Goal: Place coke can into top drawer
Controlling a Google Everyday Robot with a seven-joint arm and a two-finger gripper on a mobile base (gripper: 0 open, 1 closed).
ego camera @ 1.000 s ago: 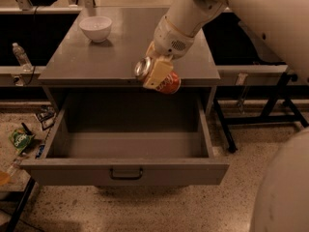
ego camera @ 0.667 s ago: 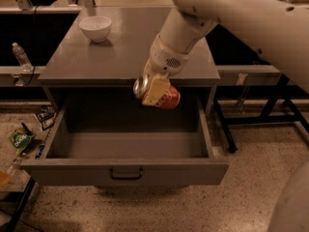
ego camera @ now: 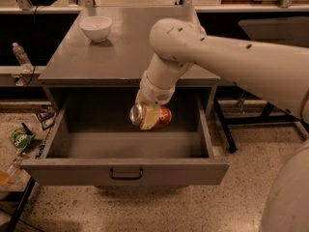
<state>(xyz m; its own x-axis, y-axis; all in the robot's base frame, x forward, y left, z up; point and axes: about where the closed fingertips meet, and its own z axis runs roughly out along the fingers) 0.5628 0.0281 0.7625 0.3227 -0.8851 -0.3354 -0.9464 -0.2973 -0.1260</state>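
Note:
The top drawer (ego camera: 125,170) is pulled wide open below the grey cabinet top, its dark pull handle at the front centre and its inside bare. My gripper (ego camera: 147,116) reaches down from the white arm and is shut on the coke can (ego camera: 161,116), a red can held sideways with its silver end facing left. The can hangs inside the drawer opening, above the drawer floor near the middle back.
A white bowl (ego camera: 95,28) stands on the cabinet top (ego camera: 120,52) at the back left. A plastic bottle (ego camera: 20,55) and a green packet (ego camera: 20,140) lie at the left. Dark table legs (ego camera: 231,129) stand at the right of the drawer.
The gripper has carried the coke can forward and down, from the front edge of the cabinet top into the open drawer. The arm now reaches further over the cabinet.

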